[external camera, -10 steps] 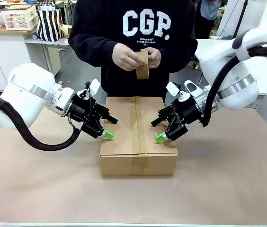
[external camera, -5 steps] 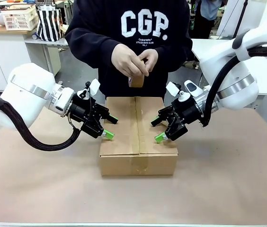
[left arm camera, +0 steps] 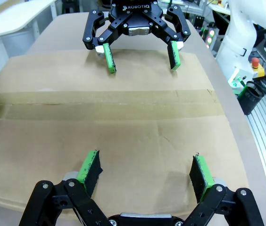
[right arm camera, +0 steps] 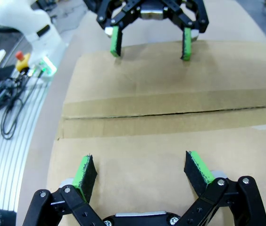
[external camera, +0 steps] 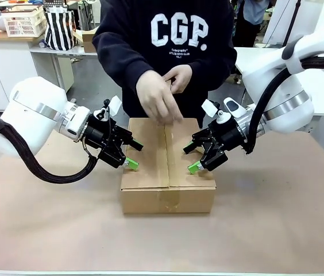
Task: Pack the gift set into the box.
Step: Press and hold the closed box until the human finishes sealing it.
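Centrally, the box (external camera: 168, 167) is sitting with flaps shut, contents hidden; left gripper (external camera: 132, 154) and right gripper (external camera: 192, 158) are pressing down, both spread wide.

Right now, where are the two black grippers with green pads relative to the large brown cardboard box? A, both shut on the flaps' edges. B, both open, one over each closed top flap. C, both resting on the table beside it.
B: the left gripper and right gripper sit open over the large brown cardboard box, whose flaps lie closed.
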Robot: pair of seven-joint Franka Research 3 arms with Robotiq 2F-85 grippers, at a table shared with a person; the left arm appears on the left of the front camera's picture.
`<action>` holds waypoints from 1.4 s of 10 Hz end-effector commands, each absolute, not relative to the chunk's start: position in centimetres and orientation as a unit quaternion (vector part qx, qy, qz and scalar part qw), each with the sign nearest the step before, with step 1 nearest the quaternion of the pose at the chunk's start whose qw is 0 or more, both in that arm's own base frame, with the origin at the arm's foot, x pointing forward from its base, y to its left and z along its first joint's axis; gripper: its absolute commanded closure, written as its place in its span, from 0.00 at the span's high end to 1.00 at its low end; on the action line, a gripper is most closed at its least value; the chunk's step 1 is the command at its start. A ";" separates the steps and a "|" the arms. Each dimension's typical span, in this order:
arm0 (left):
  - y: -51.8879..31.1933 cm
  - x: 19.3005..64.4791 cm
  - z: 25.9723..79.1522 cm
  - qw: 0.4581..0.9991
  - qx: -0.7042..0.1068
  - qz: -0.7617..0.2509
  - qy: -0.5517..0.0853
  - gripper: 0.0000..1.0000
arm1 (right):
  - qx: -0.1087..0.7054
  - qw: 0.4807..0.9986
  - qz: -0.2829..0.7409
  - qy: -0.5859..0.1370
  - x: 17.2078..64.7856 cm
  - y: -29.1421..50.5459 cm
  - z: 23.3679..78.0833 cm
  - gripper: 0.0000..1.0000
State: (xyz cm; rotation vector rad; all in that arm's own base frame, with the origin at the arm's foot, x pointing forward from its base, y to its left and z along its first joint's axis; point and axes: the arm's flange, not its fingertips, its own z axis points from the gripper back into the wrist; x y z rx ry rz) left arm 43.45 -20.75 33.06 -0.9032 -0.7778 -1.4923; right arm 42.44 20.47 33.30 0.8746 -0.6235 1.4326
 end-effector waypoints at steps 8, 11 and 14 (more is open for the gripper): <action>-20.7 43.4 32.9 0.579 -0.387 -0.636 -0.333 1.00 | 0.378 0.626 0.623 -0.278 42.3 20.5 32.9 1.00; -20.7 43.4 32.9 0.579 -0.387 -0.636 -0.333 1.00 | 0.378 0.626 0.623 -0.278 42.3 20.5 32.9 1.00; -20.7 43.4 32.9 0.579 -0.387 -0.636 -0.333 1.00 | 0.378 0.626 0.623 -0.278 42.3 20.5 32.9 1.00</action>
